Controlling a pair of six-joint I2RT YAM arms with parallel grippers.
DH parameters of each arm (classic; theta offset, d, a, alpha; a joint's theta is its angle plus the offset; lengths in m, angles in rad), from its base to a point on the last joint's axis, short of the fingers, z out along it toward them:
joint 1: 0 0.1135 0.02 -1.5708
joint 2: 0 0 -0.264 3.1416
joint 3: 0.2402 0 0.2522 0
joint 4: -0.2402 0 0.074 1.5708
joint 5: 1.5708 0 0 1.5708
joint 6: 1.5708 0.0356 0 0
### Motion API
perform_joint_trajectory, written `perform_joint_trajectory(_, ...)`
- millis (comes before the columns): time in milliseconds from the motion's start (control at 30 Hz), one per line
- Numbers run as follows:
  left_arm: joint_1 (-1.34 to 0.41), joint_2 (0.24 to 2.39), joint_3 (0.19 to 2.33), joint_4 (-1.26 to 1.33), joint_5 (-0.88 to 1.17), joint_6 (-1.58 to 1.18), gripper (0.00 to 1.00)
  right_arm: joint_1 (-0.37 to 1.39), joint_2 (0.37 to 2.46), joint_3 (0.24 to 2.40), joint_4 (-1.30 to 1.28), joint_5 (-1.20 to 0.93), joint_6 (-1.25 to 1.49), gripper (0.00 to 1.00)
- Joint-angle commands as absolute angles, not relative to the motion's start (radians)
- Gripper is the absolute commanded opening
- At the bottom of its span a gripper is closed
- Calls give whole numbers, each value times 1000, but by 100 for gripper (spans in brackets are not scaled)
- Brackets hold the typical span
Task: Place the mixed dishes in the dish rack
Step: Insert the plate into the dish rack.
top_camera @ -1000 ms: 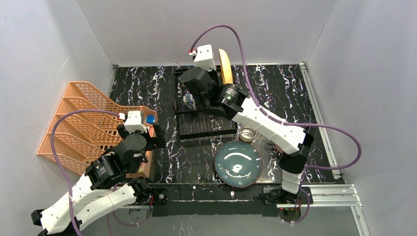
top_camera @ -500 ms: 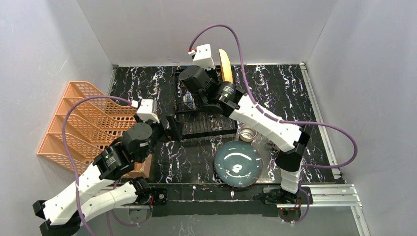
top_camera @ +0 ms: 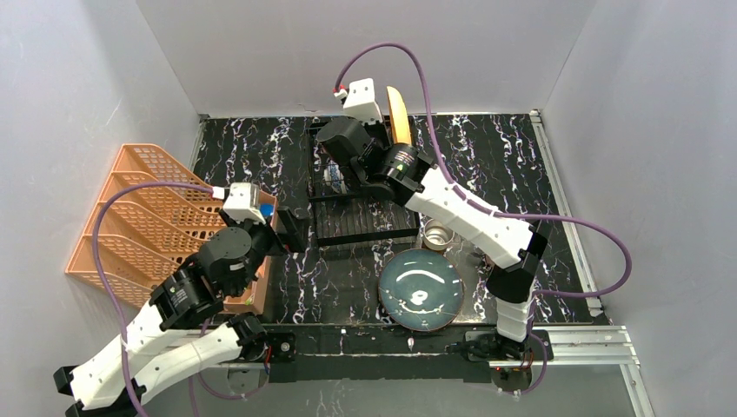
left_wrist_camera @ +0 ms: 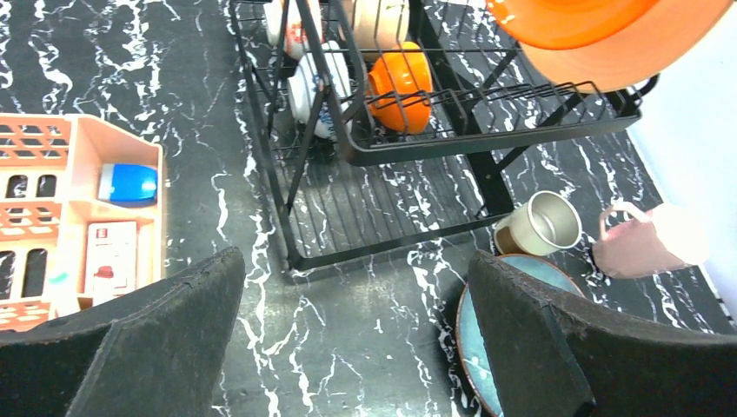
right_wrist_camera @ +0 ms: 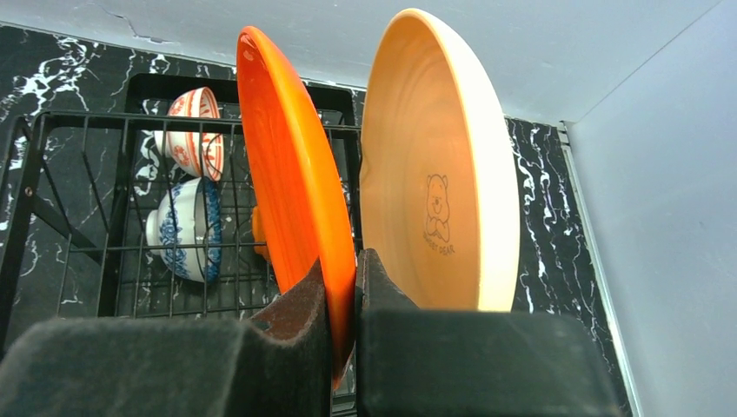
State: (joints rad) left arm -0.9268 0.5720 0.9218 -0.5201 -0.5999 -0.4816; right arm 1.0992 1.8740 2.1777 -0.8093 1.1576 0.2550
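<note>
The black wire dish rack (top_camera: 361, 221) stands at the back middle of the table. My right gripper (right_wrist_camera: 341, 287) is shut on the rim of the red-orange plate (right_wrist_camera: 295, 174), which stands upright in the rack beside the yellow plate (right_wrist_camera: 434, 174). A red floral bowl (right_wrist_camera: 195, 130) and a blue-patterned bowl (right_wrist_camera: 187, 230) sit in the rack's left side. My left gripper (left_wrist_camera: 356, 339) is open and empty above the table, left of the grey-green plate (top_camera: 421, 288). The steel cup (left_wrist_camera: 543, 224) and the pink mug (left_wrist_camera: 639, 243) lie by that plate.
The orange plastic lattice rack (top_camera: 139, 217) stands at the left. A peach tray (left_wrist_camera: 87, 139) next to it holds a blue block (left_wrist_camera: 126, 184). A small orange bowl (left_wrist_camera: 401, 82) sits on the rack's lower tier. Grey walls close three sides.
My left gripper swung right from over the peach tray toward the dish rack, then drew back a little left. The right arm has held nearly still on the red-orange plate.
</note>
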Motion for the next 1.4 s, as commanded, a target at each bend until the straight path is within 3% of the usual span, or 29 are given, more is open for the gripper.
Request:
perform_joint_trajectory(0,-931,557,896,-604,-681,-472,98,1091,1881,2214,-798,1229,238,1)
perform_joint_trajectory(1367,-931,516,828,-638,-719,-482,98,1029,1931,2207,-975,1191,386,1)
